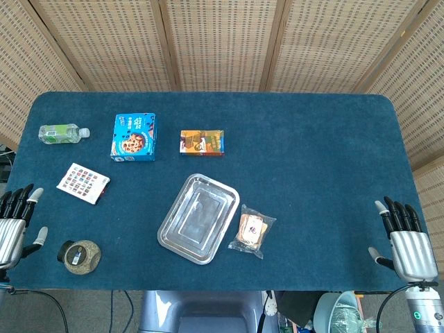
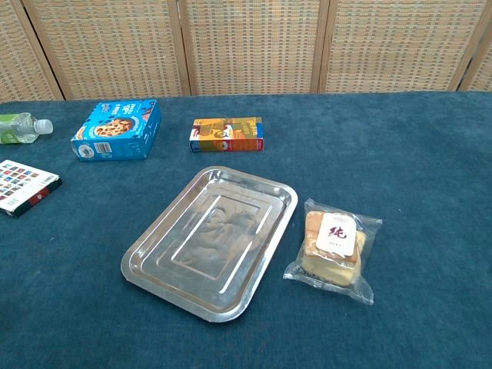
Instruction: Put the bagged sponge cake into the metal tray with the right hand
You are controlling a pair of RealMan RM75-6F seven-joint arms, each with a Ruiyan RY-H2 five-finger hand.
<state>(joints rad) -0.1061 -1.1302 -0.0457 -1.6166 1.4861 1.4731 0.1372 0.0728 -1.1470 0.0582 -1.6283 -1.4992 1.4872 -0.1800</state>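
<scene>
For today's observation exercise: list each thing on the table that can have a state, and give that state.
bagged sponge cake: sealed, lying beside the tray, not held
metal tray: empty
water bottle: capped, lying on its side
blue cookie box: closed
left hand: holding nothing, fingers apart
right hand: holding nothing, fingers apart

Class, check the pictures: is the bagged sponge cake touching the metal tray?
Apart. The chest view shows a strip of blue cloth between the bagged sponge cake and the metal tray rim; the head view shows that gap too.
</scene>
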